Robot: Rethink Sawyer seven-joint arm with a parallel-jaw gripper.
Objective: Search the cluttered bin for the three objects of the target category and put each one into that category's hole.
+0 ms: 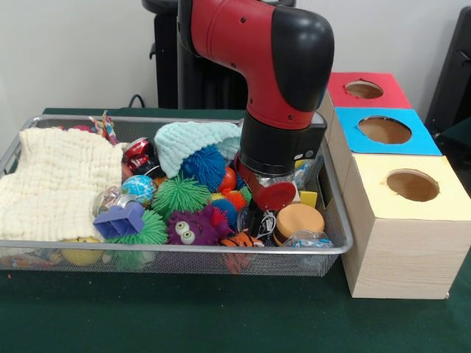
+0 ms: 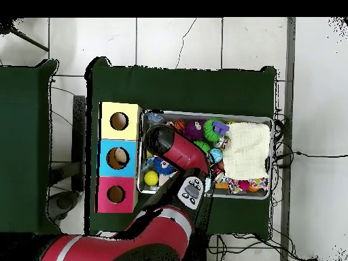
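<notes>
Reaching into the toy-crammed bin (image 1: 333, 198), the tool (image 1: 254, 220); grip state untellable, no legible writing.

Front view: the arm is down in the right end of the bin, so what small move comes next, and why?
Probably a short, straight lift. The tool sits low among the spiky balls and the round tan lid, and the arm hides whether it holds anything. Raising it clear of the wire bin would expose it before any swing toward the yellow box, blue box or red box.
</notes>
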